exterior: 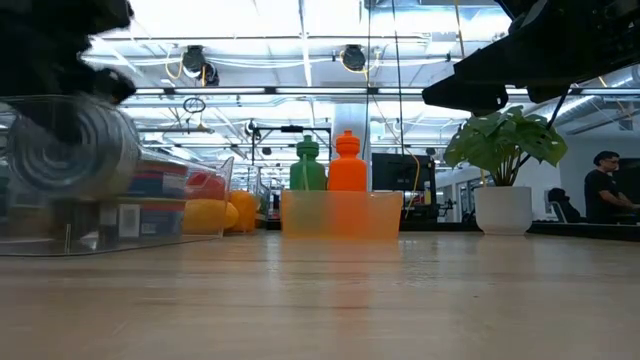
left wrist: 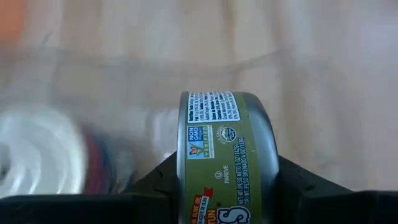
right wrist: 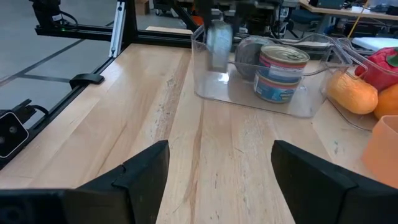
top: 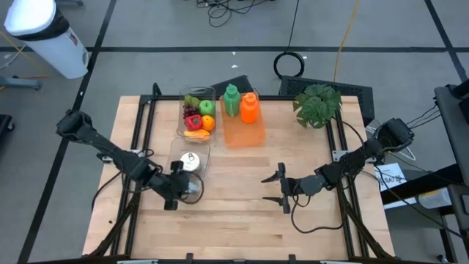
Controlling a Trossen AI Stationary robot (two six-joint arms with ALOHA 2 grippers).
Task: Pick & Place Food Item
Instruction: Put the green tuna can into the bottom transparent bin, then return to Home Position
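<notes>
Over clear can bin [top: 192, 163], at its near end: left gripper [top: 183, 189] clamped on tuna can [left wrist: 221, 155], can on edge between fingers, flat faces sideways, clear of tabletop. Bin lies just beneath held can, so left arm nearer. Bin holds more cans [right wrist: 280, 73], stacked. Behind it, second clear bin [top: 198, 114] with fruit and vegetables. Orange tray [top: 242, 130] beside that, holding green bottle [top: 231, 101] and orange bottle [top: 250, 108]. Right gripper [top: 281, 188] waits well right of can bin, fingers apart, empty.

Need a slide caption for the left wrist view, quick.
Left gripper fingers clamped on a green-labelled can, held on its side above the wooden table.
</notes>
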